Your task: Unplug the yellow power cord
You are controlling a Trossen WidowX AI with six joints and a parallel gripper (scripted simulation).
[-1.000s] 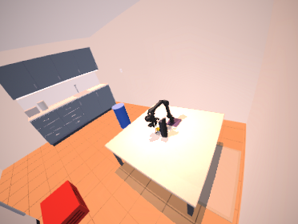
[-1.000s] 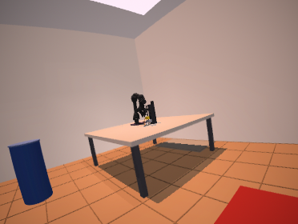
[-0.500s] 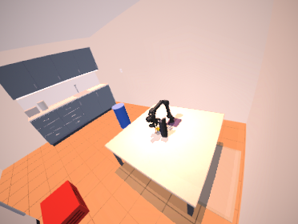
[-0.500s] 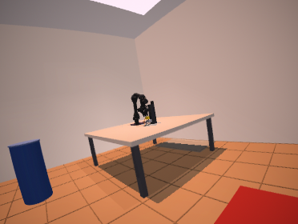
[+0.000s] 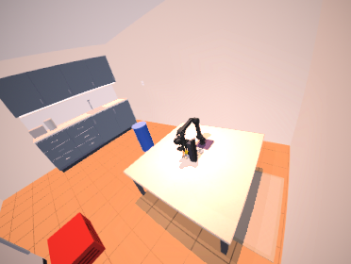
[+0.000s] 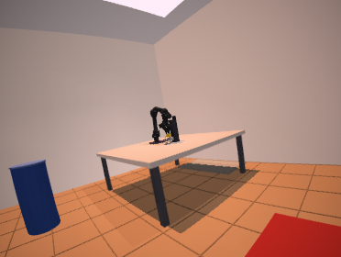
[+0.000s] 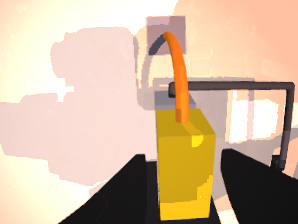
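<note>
The yellow plug (image 7: 184,170) (image 5: 186,152) (image 6: 169,135) is large in the wrist view, below the middle, against the black power strip. The orange-yellow cord (image 7: 179,70) rises from its top and arcs up and to the left. The black strip (image 5: 192,152) (image 6: 175,128) stands upright on the table beside the arm. My gripper (image 7: 183,161) is partly open, with one finger on each side of the plug in the wrist view. A gap shows at each side, wider on the left at the fingertips. Whether the plug is seated in the strip is hidden.
A dark rod frame (image 7: 235,86) stands to the right of the cord in the wrist view. A greyish square (image 7: 175,25) lies beyond the cord. A purple patch (image 5: 207,144) lies by the arm's base on the table (image 5: 208,189) (image 6: 206,142).
</note>
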